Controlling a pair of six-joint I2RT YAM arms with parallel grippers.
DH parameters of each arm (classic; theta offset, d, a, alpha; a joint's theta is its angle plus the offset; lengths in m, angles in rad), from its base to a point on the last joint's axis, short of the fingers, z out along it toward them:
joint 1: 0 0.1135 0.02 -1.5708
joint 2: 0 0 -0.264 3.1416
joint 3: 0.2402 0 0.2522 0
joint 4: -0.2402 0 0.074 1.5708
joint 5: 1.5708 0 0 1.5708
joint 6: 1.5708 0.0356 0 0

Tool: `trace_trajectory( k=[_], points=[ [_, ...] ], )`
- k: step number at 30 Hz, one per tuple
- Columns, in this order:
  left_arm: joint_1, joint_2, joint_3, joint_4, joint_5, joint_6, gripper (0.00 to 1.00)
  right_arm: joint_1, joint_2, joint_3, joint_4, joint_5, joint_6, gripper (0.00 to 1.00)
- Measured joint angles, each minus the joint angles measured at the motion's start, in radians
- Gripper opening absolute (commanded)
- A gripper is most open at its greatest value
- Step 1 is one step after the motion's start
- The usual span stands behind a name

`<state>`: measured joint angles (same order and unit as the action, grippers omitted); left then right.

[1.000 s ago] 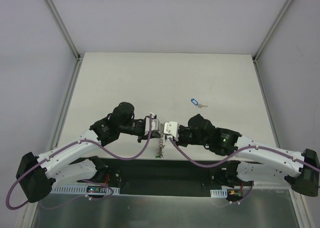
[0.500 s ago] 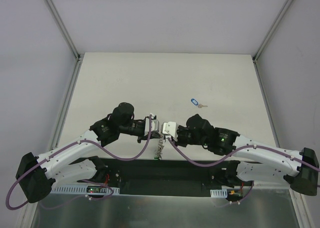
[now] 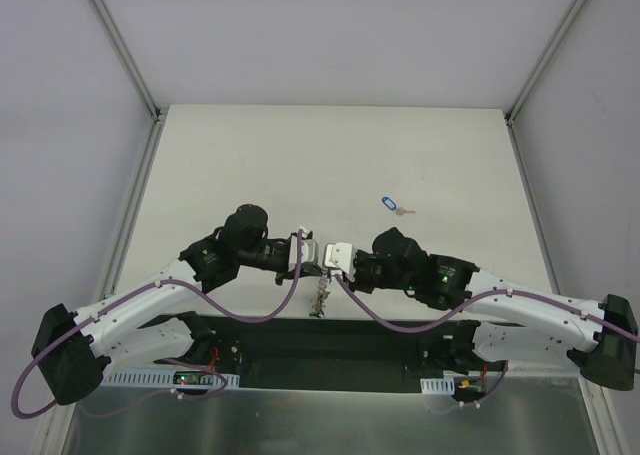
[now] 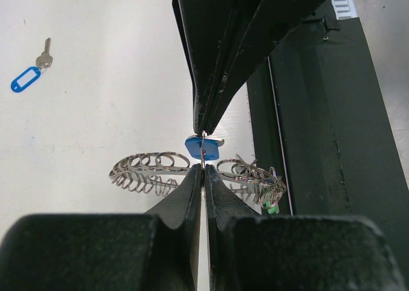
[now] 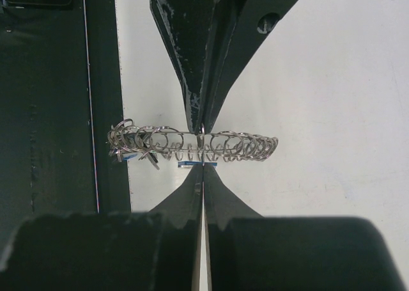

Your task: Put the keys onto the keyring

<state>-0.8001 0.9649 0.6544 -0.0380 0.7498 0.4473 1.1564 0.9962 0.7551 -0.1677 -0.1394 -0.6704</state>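
The keyring (image 4: 147, 163), a silvery coiled ring, hangs between my two grippers at the table's near edge; it also shows in the right wrist view (image 5: 249, 144) and the top view (image 3: 320, 293). My left gripper (image 4: 203, 169) is shut on its wire. My right gripper (image 5: 202, 167) meets it tip to tip and is shut on a blue-headed key (image 4: 203, 148) right at the ring. Keys with dark and green (image 4: 271, 204) tags hang bunched at the ring's end over the black base. Another key with a blue tag (image 3: 390, 205) lies loose on the table beyond the grippers.
The black base plate (image 4: 319, 144) and the table's near edge lie just under the ring's hanging end. The white table (image 3: 330, 165) stretches away behind the grippers. Grey walls with metal rails (image 3: 125, 55) close in the left and right sides.
My right arm has barely moved. The ring stays held between the two tips; the loose blue-tagged key has not moved.
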Motion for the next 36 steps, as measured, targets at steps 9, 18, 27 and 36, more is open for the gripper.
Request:
trace_trajectory(
  k=[9,18,27,36],
  points=[
    [-0.006,0.0,-0.007,0.003,0.001,0.001,0.0,0.0,0.0,0.0,0.007,0.001,0.001,0.01],
    [-0.006,0.0,-0.01,0.004,0.0,0.007,0.0,0.0,0.0,0.0,0.006,-0.004,0.001,0.01],
    [-0.006,0.0,-0.012,0.003,-0.003,0.011,0.0,0.0,0.0,0.0,0.006,-0.005,0.001,0.01],
    [-0.012,0.0,-0.012,0.004,-0.014,0.014,0.0,0.0,0.0,0.0,0.006,-0.013,0.001,0.01]
  ],
)
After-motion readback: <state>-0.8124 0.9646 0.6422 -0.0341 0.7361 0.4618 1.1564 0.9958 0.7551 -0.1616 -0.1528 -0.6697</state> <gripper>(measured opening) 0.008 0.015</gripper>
